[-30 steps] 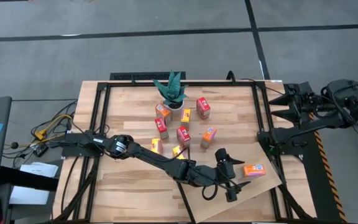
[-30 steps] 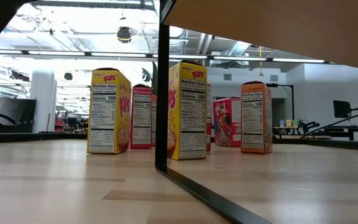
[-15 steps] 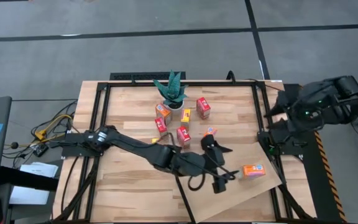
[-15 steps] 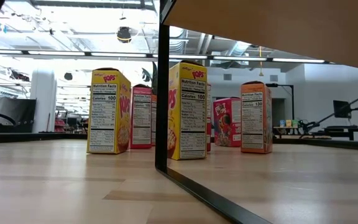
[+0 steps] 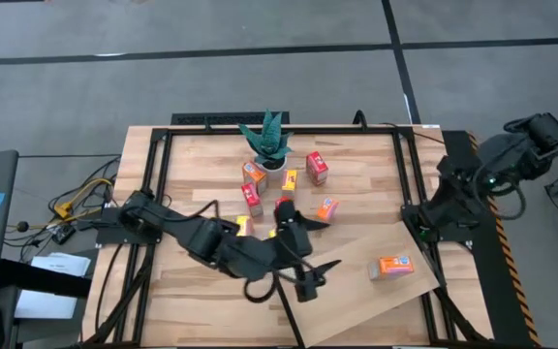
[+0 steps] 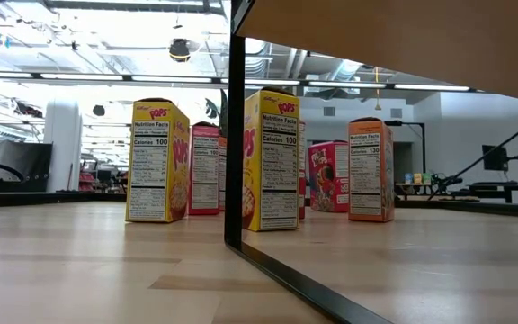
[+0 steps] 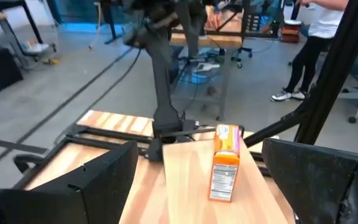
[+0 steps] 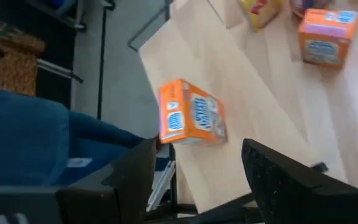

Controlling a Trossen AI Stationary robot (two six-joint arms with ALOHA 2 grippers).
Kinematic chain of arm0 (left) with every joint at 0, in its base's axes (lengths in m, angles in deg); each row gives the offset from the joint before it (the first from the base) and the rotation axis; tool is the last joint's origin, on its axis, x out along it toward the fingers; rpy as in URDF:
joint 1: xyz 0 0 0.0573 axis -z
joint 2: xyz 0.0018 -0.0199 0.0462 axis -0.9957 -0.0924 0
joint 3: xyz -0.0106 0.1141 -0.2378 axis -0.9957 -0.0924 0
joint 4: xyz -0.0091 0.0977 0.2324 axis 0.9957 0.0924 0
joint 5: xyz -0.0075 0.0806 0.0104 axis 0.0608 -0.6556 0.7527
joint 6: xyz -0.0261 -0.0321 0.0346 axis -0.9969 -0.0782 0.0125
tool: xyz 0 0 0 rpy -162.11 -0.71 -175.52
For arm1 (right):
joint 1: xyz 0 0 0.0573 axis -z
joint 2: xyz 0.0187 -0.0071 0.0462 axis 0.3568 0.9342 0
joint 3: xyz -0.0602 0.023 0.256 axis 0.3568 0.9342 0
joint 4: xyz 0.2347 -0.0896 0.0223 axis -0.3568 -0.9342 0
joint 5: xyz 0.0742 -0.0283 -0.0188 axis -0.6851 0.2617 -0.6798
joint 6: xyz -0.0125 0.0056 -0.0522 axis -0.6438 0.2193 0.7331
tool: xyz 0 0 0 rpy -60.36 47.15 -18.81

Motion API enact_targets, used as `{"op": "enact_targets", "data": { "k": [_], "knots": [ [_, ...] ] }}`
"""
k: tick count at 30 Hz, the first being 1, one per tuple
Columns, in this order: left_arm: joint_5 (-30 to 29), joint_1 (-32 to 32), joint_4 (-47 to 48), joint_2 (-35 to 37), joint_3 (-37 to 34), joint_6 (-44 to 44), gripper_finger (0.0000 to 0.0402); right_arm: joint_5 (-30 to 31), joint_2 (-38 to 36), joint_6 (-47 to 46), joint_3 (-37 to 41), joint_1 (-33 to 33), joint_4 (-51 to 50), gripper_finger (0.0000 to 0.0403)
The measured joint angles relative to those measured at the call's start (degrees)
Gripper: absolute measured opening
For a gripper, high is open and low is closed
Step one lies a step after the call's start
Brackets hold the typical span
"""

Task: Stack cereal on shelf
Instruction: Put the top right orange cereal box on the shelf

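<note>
Left gripper (image 5: 310, 276) pulling back, empty, fingers spread | orange cereal box (image 5: 394, 266) standing well ahead on shelf (image 5: 356, 301) | light, stiff cardboard; pinch narrow sides | right gripper (image 8: 197, 180) waiting open

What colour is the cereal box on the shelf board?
Orange cereal box, with a white label; clearest in the right wrist view.

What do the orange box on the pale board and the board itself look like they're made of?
Orange box: likely thin cardboard with a printed, slightly glossy front, going by its sharp folded edges and label panel. Pale board: seemingly smooth wood or laminate, faint grain, matte, with a dark edge.
</note>
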Motion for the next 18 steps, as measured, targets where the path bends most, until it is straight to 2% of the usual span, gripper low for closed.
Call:
{"op": "enact_targets", "data": {
  "k": [2,7,9,13,18],
  "knots": [
    [-1.35,0.53,-0.14,1.18,0.00,1.47,0.0336,0.27,1.19,-0.01,0.00,-2.17,4.98,0.0265],
    [-3.92,0.77,-0.95,4.21,0.00,3.32,0.0336,-0.67,6.55,8.86,0.00,-6.75,27.38,0.0265],
    [-3.98,0.54,-0.75,4.82,0.00,3.34,0.0336,-1.68,8.58,10.41,0.00,-8.54,30.41,0.0265],
    [-3.97,0.47,-0.38,5.26,0.00,3.36,0.0336,-1.36,12.95,10.55,0.00,-10.63,20.31,0.0263],
    [-3.90,0.47,2.47,5.32,0.00,2.62,0.0336,7.05,20.26,13.64,0.09,-14.57,8.88,0.0234]
  ]
}}
